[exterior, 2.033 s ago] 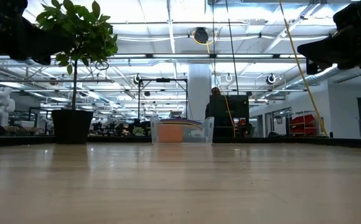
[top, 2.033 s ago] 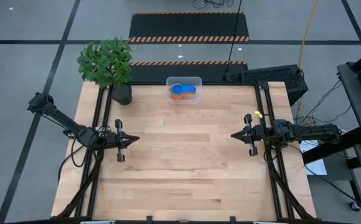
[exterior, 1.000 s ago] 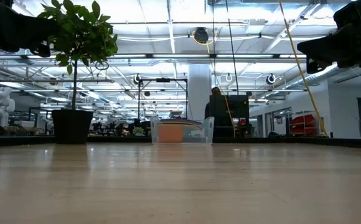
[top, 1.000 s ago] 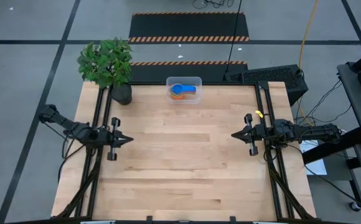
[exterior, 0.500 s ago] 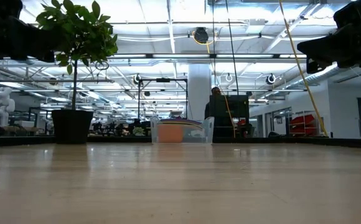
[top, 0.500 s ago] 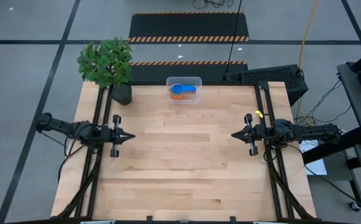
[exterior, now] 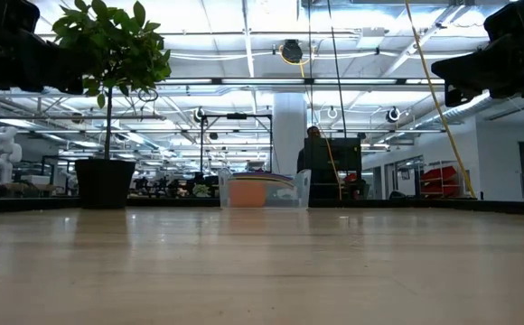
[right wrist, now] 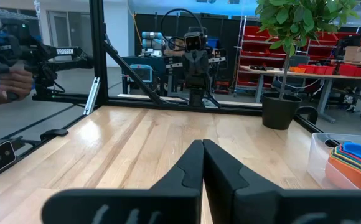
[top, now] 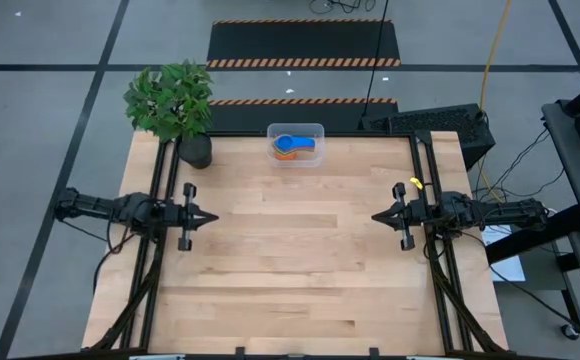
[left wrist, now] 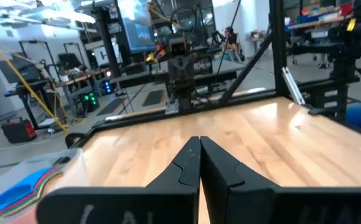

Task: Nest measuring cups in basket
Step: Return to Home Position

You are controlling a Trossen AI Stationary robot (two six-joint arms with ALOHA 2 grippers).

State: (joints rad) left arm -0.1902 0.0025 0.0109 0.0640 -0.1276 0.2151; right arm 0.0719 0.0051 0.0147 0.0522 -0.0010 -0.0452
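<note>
The measuring cups (top: pixel 292 146) sit nested in one stack, blue uppermost and orange below, inside the clear basket (top: pixel 314 131) at the middle of the table's far edge. In the right wrist view the stack (right wrist: pixel 353 163) shows inside the basket (right wrist: pixel 317 148); the left wrist view shows the cups (left wrist: pixel 23 188) too. My left gripper (top: pixel 213 216) is shut and empty at the table's left side, pointing level toward the right. My right gripper (top: pixel 375 216) is shut and empty at the right side, facing it.
A potted green plant (top: pixel 175 105) in a dark pot (top: pixel 196 150) stands at the table's far left corner. Black frame rails (top: pixel 160 250) run along the left and right (top: pixel 432 260) sides. Bare wood lies between the two grippers.
My left arm has swung about its base, but its gripper has hardly moved and now points straight across at the right gripper. It stays shut. The right arm, cups and basket have kept still.
</note>
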